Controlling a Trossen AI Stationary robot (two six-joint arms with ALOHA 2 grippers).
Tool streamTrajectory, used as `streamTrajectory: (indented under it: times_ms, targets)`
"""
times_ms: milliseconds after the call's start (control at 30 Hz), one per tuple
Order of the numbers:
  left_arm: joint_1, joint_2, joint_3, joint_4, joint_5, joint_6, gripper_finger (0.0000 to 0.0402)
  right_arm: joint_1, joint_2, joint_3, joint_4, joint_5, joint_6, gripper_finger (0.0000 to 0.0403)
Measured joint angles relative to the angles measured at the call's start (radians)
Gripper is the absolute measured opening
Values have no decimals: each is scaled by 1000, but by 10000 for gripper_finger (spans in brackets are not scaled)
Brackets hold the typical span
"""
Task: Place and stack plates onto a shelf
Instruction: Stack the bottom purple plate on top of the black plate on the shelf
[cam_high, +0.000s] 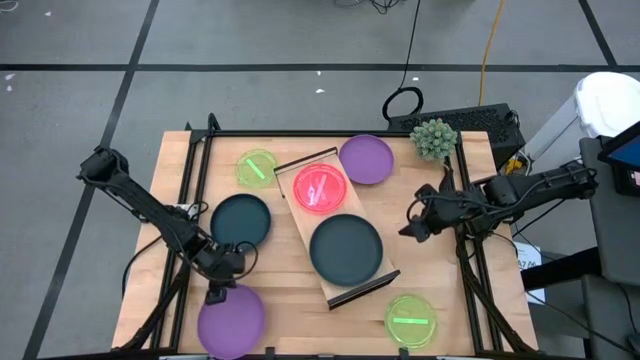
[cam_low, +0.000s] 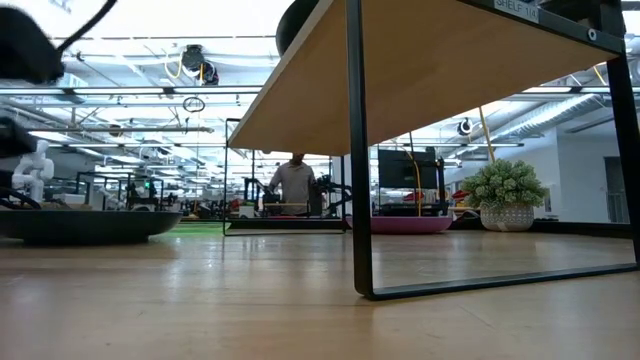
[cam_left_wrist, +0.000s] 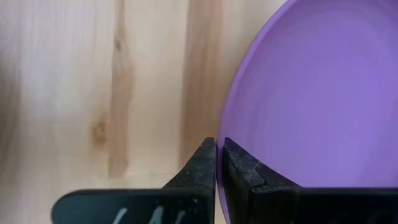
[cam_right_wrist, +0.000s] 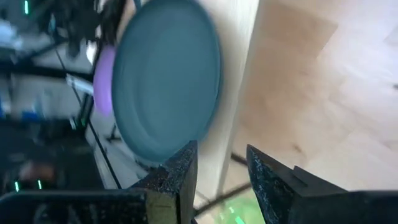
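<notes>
Left claw (cam_high: 215, 294) is sitting at the table's 7 o'clock corner, its fingers (cam_left_wrist: 208, 168) pinching together on the rim of the purple plate (cam_high: 231, 320), which is lifted off the table (cam_high: 275, 300). In the left wrist view the rim is passing between the two dark pads.

Right claw (cam_high: 412, 226) is hanging at the 3 o'clock side, just off the shelf's edge, fingers standing apart with nothing between them.

Shelf (cam_high: 300, 240) is lying diagonally across the table centre. It is carrying a pink plate (cam_high: 320, 187) toward its 12 o'clock end and a dark plate (cam_high: 345, 248) toward its 6 o'clock end.

Off the shelf: second dark plate (cam_high: 240, 220) at 9 o'clock, green plate (cam_high: 256, 167) at 11 o'clock, second purple plate (cam_high: 366, 158) at 1 o'clock, second green plate (cam_high: 411, 320) at 5 o'clock.

Small potted plant (cam_high: 433, 138) is standing at the 2 o'clock corner.
</notes>
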Motion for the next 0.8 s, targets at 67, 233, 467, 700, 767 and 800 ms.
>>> streamTrajectory:
  times_ms: [67, 233, 467, 700, 767, 800]
  targets:
    - [0, 0, 48, -31, -26, -13, 10, 0, -5, 0, 20, 51, 21, 121]
    - [16, 0, 182, -178, -98, -32, 10, 0, 16, 0, 155, 167, 19, 121]
    - [104, 1, 365, -396, -113, -49, 10, -1, 116, 1, 378, 210, -1, 121]
    - [186, 2, 510, -466, -127, -51, 10, -1, 228, 124, 384, 206, -55, 121]
    - [218, 2, 541, -488, -131, -76, 10, -1, 260, 173, 358, 206, -80, 121]
    - [235, 2, 555, -497, -131, -92, 10, -1, 277, 200, 347, 209, -93, 121]
